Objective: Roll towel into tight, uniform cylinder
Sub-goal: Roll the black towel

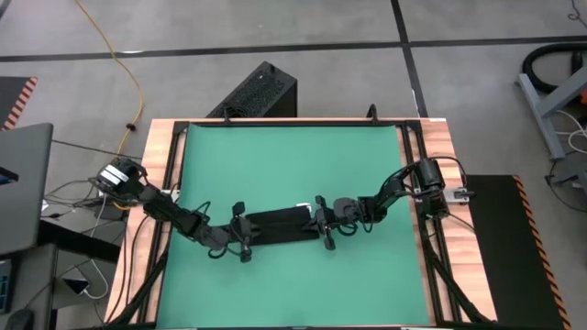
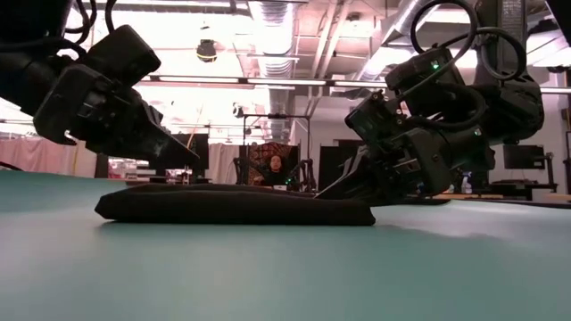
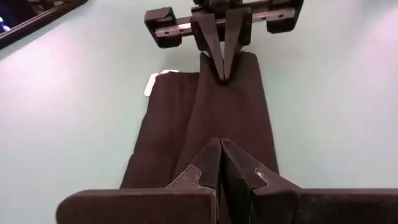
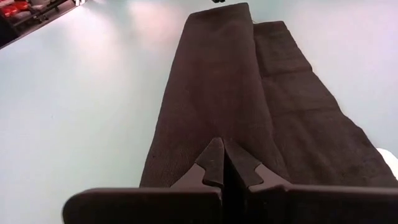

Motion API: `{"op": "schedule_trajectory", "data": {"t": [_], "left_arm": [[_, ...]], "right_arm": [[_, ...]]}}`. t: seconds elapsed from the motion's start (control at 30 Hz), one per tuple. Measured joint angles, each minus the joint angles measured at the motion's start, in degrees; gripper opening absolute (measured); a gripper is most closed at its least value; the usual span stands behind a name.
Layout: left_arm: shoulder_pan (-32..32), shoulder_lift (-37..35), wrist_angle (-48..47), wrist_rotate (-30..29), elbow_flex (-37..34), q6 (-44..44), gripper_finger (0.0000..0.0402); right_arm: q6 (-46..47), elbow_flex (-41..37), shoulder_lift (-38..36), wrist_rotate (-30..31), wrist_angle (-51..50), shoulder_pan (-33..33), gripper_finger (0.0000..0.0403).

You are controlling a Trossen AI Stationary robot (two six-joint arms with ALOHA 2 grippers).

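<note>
One towel lies lengthwise between the two grippers, left gripper and right gripper, the right one pinching its end and the left one above its own end, both with jaws pressed together.

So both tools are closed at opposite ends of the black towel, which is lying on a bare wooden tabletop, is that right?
Not quite. The left tool and right tool are indeed closed at opposite ends of the black towel, but the high view shows it lying on a green mat, not bare wood; wood shows only at the table's edges.
</note>
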Motion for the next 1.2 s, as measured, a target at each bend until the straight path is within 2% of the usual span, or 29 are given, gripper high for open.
{"op": "schedule_trajectory", "data": {"t": [0.43,0.6,0.9,1.2], "left_arm": [[0.0,0.3,0.3,0.8,0.0,-1.7,0.0000],[0.1,4.5,-1.6,1.4,0.0,-5.0,0.0000],[1.5,15.7,3.7,1.2,0.1,-10.7,0.0000],[0.9,16.3,1.2,3.4,0.3,-15.4,0.0000]], "right_arm": [[-0.5,0.0,0.0,0.0,0.0,-0.6,0.0018],[-0.5,0.0,0.0,0.0,0.0,-0.7,0.0018],[-0.6,0.0,0.0,0.0,0.0,-0.7,0.0018],[-0.5,0.0,-2.6,0.1,-0.3,-1.1,0.0018]]}}
